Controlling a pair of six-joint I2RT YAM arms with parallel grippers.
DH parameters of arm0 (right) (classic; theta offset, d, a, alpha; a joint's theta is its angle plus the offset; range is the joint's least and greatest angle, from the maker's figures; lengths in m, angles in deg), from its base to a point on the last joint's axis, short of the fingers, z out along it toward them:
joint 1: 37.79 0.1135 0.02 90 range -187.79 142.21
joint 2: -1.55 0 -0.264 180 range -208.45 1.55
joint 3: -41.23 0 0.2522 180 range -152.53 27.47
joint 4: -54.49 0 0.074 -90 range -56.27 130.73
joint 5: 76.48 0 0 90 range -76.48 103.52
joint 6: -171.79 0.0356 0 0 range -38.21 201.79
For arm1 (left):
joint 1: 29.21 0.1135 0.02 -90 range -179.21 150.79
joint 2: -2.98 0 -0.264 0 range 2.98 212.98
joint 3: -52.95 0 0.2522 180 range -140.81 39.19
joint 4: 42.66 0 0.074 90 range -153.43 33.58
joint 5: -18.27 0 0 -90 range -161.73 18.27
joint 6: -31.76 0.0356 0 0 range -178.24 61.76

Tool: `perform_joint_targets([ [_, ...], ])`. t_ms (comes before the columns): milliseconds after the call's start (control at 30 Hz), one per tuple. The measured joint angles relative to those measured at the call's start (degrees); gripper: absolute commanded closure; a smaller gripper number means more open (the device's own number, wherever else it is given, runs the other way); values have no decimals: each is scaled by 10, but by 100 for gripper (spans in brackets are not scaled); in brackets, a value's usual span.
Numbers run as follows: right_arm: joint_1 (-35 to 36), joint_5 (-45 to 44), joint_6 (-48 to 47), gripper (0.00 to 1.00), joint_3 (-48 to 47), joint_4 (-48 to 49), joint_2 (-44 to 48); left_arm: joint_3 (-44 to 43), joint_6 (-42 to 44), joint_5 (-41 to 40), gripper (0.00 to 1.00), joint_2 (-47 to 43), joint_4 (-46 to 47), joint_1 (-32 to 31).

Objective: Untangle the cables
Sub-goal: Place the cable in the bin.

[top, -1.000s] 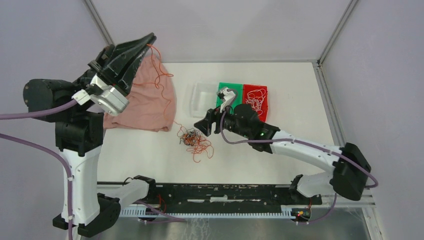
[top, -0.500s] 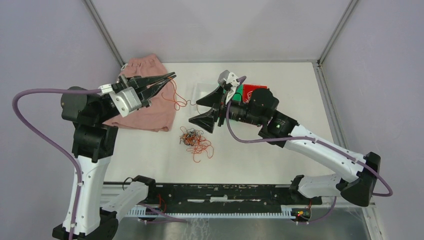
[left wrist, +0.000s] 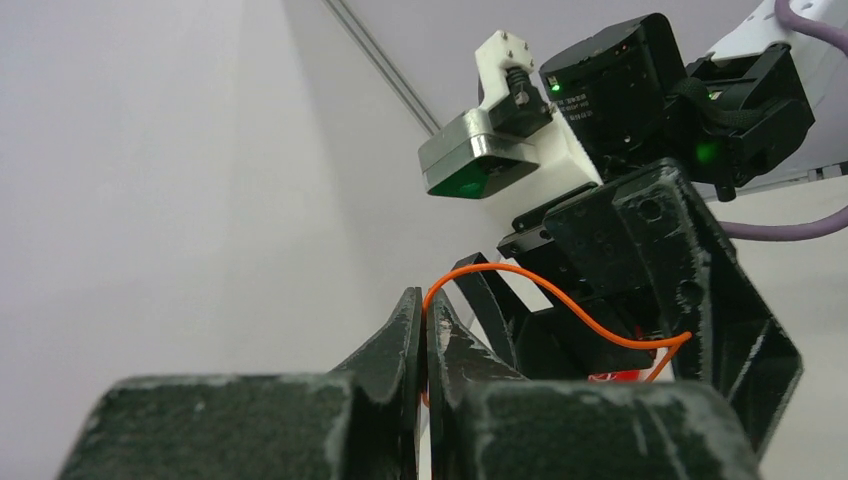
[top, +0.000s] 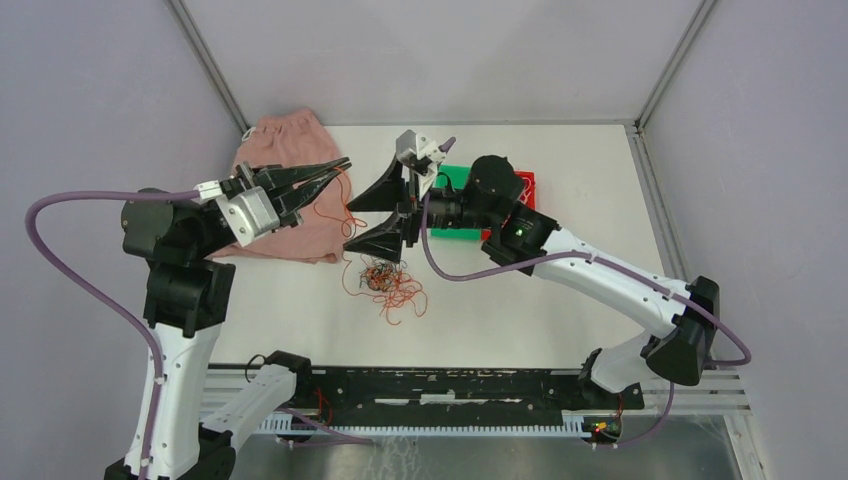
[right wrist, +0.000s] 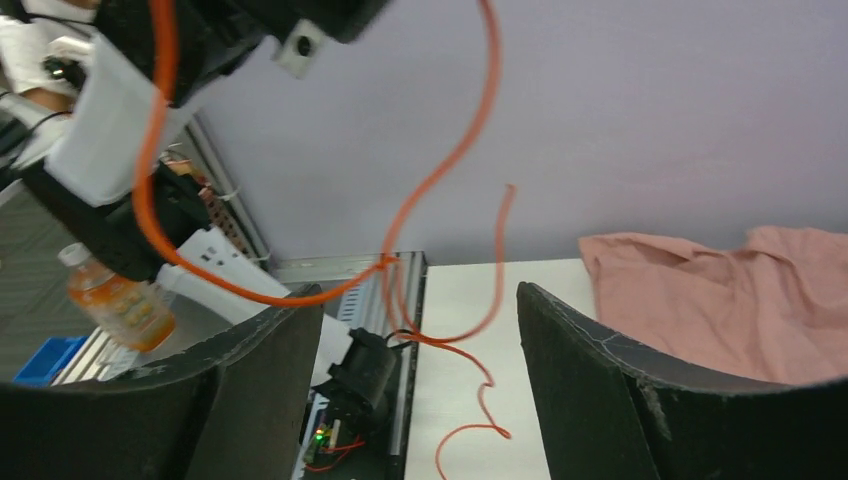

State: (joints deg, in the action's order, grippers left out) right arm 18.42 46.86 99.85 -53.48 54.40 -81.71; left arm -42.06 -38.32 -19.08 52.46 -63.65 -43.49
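the left gripper (top: 340,166) is shut tight on one orange cable (left wrist: 560,300), up over the pink cloth (top: 290,135) by the table's (top: 600,200) far left corner. the right gripper (top: 349,228) is wide open, and the cable hangs between its fingers. the cable pile (top: 385,280) lies mid-table, well away from every edge.

L arm upright, elbow high, wrist approx. level, pointing right. Left gripper (top: 335,170): jaws pressed together, pinching an orange cable (left wrist: 560,300). R arm reaches diagonally across to the left, wrist raised. Right gripper (top: 349,228): jaws spread wide, facing left gripper's tips, near, not touching.
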Motion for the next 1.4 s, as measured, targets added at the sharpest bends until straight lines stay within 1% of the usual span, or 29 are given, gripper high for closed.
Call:
perform_joint_targets([
  [100,9,41,13,24,-6,26,-6,4,0,0,97,0,-1,0],
  [167,12,58,21,27,-7,39,-6,4,0,0,97,1,-1,0],
  [233,15,67,25,32,-10,45,-6,4,0,0,97,1,0,0],
  [267,15,68,27,36,-14,45,-8,4,0,0,97,1,0,0],
  [300,15,67,27,44,-20,45,-10,4,0,0,97,1,1,0],
  [333,15,65,27,54,-26,44,-14,5,0,0,97,1,1,0],
  [400,15,56,23,79,-43,40,-24,7,0,0,97,1,2,0],
  [433,16,49,19,87,-51,34,-30,7,0,-1,96,1,3,0],
  [467,16,40,18,93,-60,24,-36,9,0,-1,96,1,3,0],
  [500,15,31,11,97,-65,15,-39,10,0,-2,92,0,3,0],
  [533,15,19,8,99,-69,2,-41,12,0,-3,86,-1,3,0],
  [567,14,6,4,99,-71,-11,-42,14,0,-4,78,-2,2,0],
  [633,11,-17,-5,99,-74,-38,-41,18,3,-10,69,-7,-5,0],
  [667,8,-29,-10,99,-75,-51,-41,20,5,-14,60,-10,-13,0],
  [700,2,-42,-16,99,-76,-68,-39,22,11,-17,44,-13,-24,0],
  [733,-6,-54,-21,99,-76,-86,-37,23,19,-21,25,-17,-38,0],
  [767,-14,-62,-26,99,-76,-99,-34,26,29,-26,11,-20,-47,0],
  [800,-28,-76,-34,99,-77,-120,-29,28,39,-31,1,-24,-61,0],
  [1033,-136,-130,-61,99,-77,-198,-2,38,97,-58,1,-38,-179,0],
  [1200,-205,-157,-64,99,-66,-218,-4,56,118,-74,1,-48,-219,0],
  [1400,-247,-181,-68,99,-65,-221,-43,64,135,-80,1,-54,-250,0],
])
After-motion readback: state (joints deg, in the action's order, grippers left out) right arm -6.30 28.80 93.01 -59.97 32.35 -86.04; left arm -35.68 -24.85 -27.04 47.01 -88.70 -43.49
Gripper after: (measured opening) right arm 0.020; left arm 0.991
